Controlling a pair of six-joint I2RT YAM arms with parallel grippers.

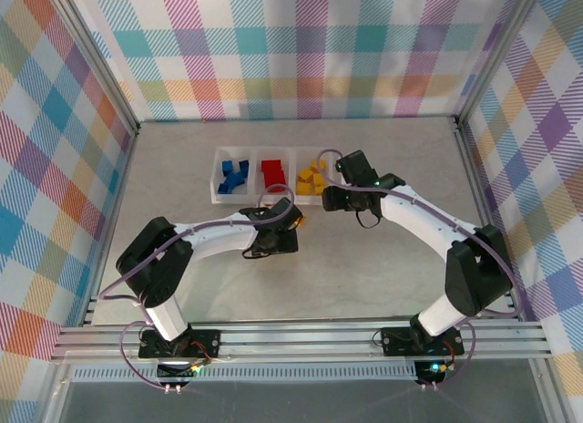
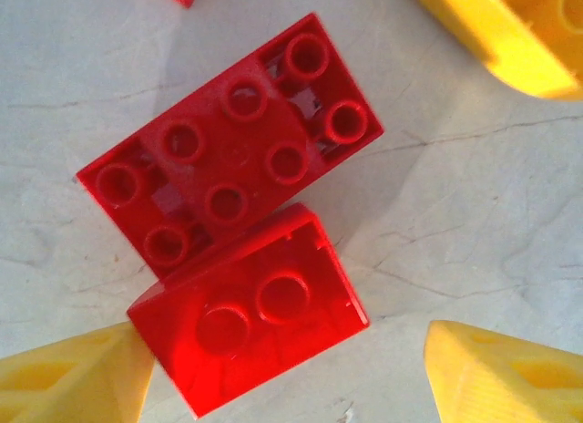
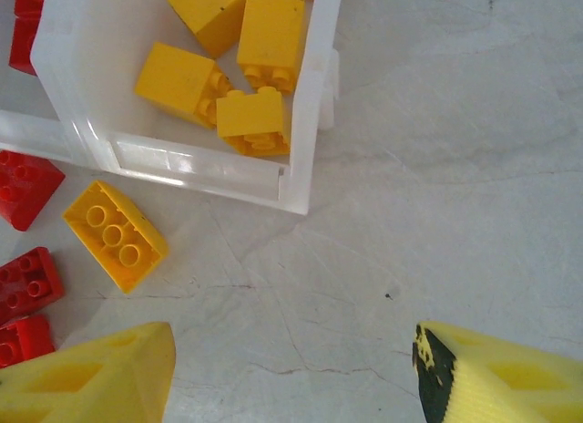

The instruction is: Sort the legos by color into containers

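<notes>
- In the top view the clear 3-compartment tray [image 1: 216, 181] lies at the middle of the table [image 1: 383, 268], its row running left to right. There are blue bricks [image 1: 233, 175] in the left compartment, red bricks [image 1: 271, 171] in the middle one and yellow bricks [image 1: 311, 179] in the right one.
- The left arm [image 1: 209, 236] reaches in to a spot just in front of the tray's middle. The right arm [image 1: 428, 218] reaches to the tray's right front corner.
- Left gripper [image 2: 287, 379]: the jaws are spread, with its yellow fingertips [image 2: 73, 379] at the 2 lower corners of the left wrist view.
- A red 2-stud brick [image 2: 250, 314] lies tilted on the table between those fingertips. 1 corner is right at the left-hand fingertip, but I cannot tell whether they touch.
- A red 8-stud brick [image 2: 228, 154] lies flat, studs up, touching the far edge of the 2-stud one.
- A cropped yellow brick [image 2: 496, 31] sits at the upper right of that view, apart from both red ones.
- Right gripper [image 3: 291, 379]: the jaws are spread, with bare table between the fingertips, near the tray's right front corner.
- The right wrist view shows 5 yellow bricks in the right compartment, 2 of them close to its front wall.
- A loose yellow brick [image 3: 114, 233] lies studs down on the table just outside that wall.
- 3 loose red bricks [image 3: 25, 282] lie beside it at the left edge of the view.
</notes>
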